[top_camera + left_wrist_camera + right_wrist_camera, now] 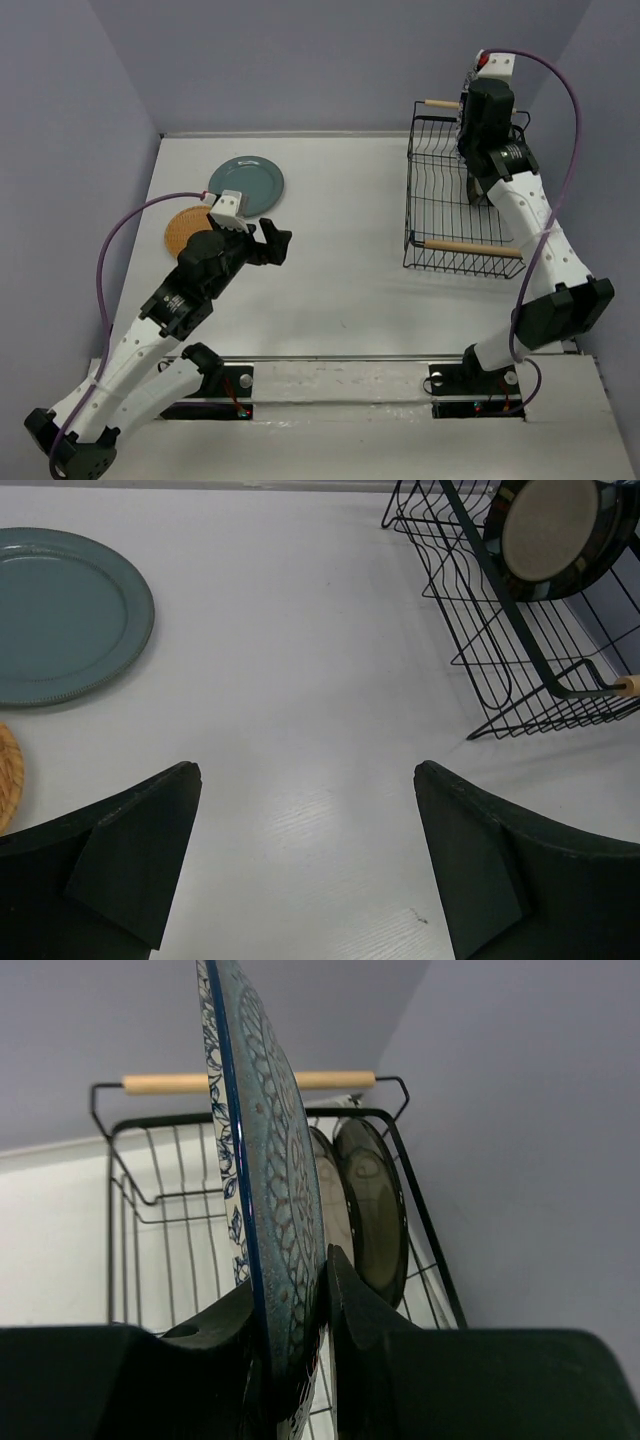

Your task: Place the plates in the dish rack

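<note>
plate loading: left arm idle, right arm holding the flowered plate at the rack

far left of the table [340, 200]: the orange-tan plate [188, 228] lies flat, and the left arm's wrist covers part of it in the top view. just beyond it the teal plate [247, 185] also lies flat. from above i cannot tell whether their rims touch or only sit close together. the left wrist view has both plates at its left edge, teal plate [60, 615] above and a sliver of the orange-tan plate [8, 775] below.

the left gripper [270, 240] hangs over bare table just right of those two plates. in its own camera the left gripper [307, 770] has its fingers spread wide with only tabletop between them, and it holds nothing.

on the right side the dish rack [440, 200] sits on the table, with one wooden handle [470, 247] at its near end and another at the far end. two dark-rimmed plates [375, 1210] stand on edge inside it, side by side, toward the right-hand wall.

the right arm reaches over the far part of the rack. the right gripper [290, 1305] is pinching the white and blue flowered plate [260, 1160] by its lower rim, with one finger on each face. the plate is upright and edge-on to the camera, with the rack's wires behind it. i cannot tell whether its bottom edge sits in a slot.
</note>
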Available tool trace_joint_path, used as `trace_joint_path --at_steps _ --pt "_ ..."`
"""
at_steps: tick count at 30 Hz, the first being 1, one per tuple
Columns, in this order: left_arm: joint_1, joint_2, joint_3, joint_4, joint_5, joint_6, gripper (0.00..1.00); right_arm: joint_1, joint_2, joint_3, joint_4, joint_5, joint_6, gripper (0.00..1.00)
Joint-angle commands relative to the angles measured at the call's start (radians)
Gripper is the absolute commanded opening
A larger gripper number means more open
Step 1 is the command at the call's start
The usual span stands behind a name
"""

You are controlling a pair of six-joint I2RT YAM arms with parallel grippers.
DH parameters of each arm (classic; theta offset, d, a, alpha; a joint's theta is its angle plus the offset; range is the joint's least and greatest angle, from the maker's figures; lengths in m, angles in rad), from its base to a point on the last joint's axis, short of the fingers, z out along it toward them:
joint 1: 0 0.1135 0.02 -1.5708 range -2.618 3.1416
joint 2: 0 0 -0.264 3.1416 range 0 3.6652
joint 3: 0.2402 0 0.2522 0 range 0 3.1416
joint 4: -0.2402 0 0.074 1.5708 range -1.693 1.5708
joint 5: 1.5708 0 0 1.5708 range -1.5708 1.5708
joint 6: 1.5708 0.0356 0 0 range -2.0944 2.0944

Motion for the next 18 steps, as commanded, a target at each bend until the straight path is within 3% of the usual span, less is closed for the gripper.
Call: trace_joint_path --at_steps 1,10,18 --pt "-0.036 -0.026 0.001 0.038 -0.083 0.037 0.99 -0.062 0.039 0.062 0.112 0.028 -0.036 0.07" --pt "-0.065 -0.027 -0.001 0.032 -0.123 0.035 0.99 -0.190 0.171 0.062 0.112 -0.115 0.051 0.07" --pt "-0.067 -0.023 -0.002 0.032 -0.138 0.037 0.99 -0.221 0.259 0.053 0.118 -0.153 0.065 0.07"
